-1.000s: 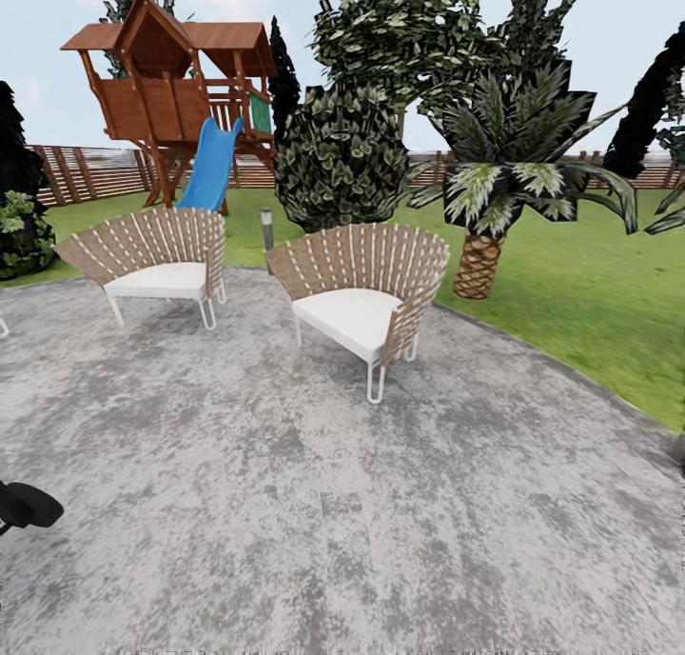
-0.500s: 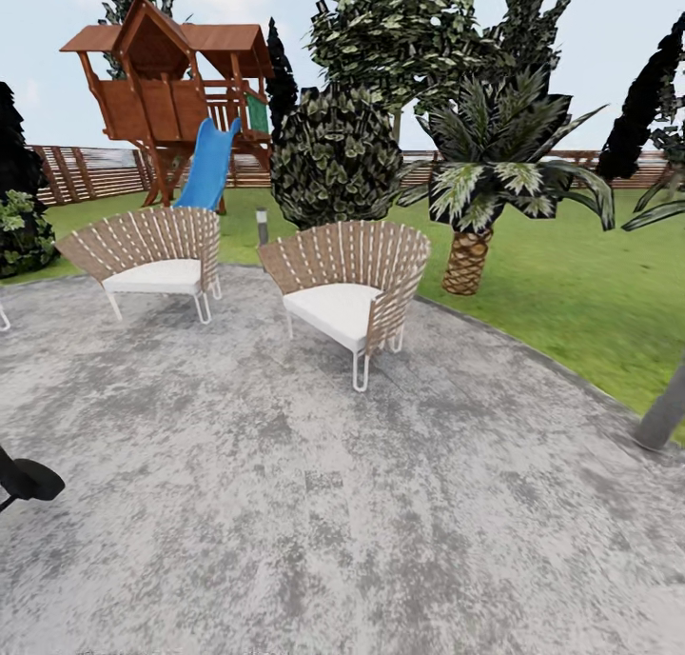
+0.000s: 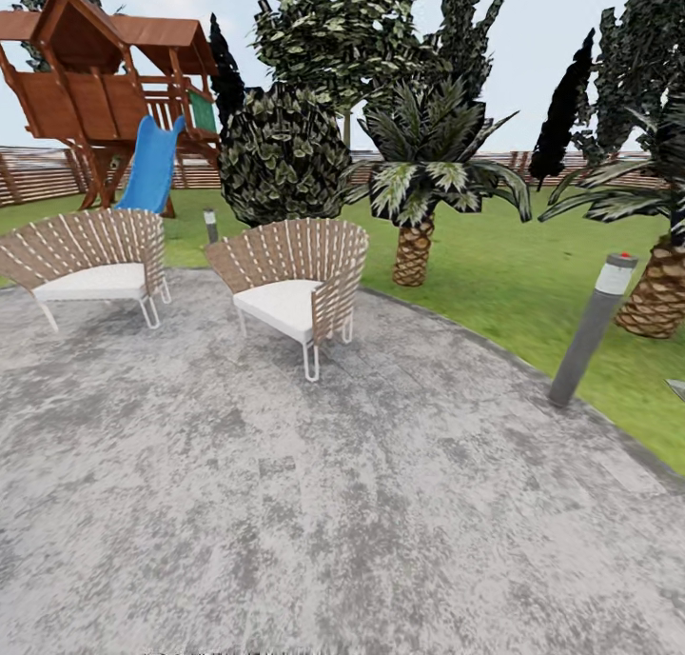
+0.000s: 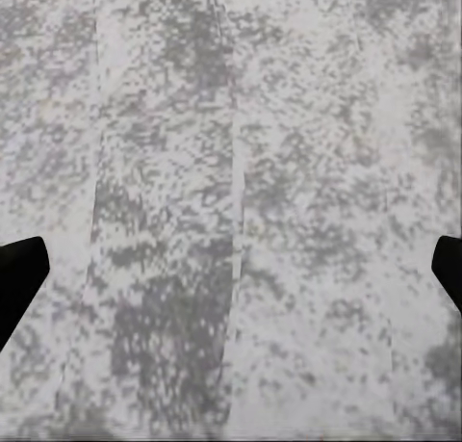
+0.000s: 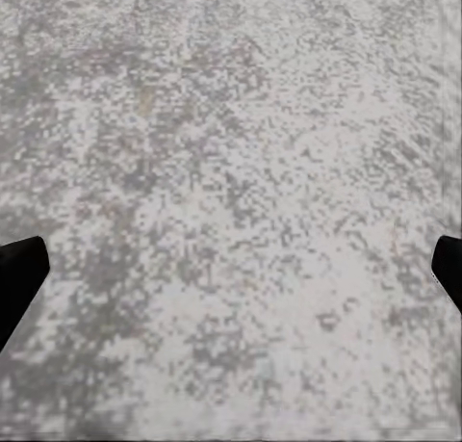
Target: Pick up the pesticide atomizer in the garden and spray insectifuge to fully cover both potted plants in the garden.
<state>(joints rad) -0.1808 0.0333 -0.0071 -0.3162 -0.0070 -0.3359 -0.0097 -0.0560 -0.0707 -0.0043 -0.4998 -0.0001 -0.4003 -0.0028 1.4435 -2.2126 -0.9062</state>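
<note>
The head view looked over a round grey paved patio (image 3: 314, 503) edged by the lawn (image 3: 533, 284) of the garden. Two fan-backed slatted chairs with white cushions stood on the patio: the nearer chair (image 3: 290, 284) sat close to the patio's far edge, and the second chair (image 3: 90, 265) stood to the left of it, well apart. Just behind the nearer chair, a short lamp post (image 3: 211, 225) rose at the lawn's edge, and beyond it stood a round dark bush (image 3: 281, 155). To the right of the nearer chair a striped-leaf palm (image 3: 423, 184) grew on the lawn, and further right a taller grey bollard (image 3: 592, 329) with a red-topped white cap leaned at the patio's rim, near another palm trunk (image 3: 656, 288). Behind and left of the nearer chair stood a brown wooden playhouse (image 3: 90, 84) with a blue slide (image 3: 152, 165), and a brown slat fence (image 3: 38, 174) ran along the back of the lawn, with tall dark trees (image 3: 352, 36) above it. None of the atomizer, the potted plants or the insectifuge could be made out in this scene. In the left wrist view the left end effector (image 4: 231, 278) hung over bare paving, its two black fingertips (image 4: 19, 273) spread wide apart with nothing between them. In the right wrist view the right end effector (image 5: 231, 278) likewise hung over mottled paving, fingertips (image 5: 19, 273) spread wide and holding nothing.
</note>
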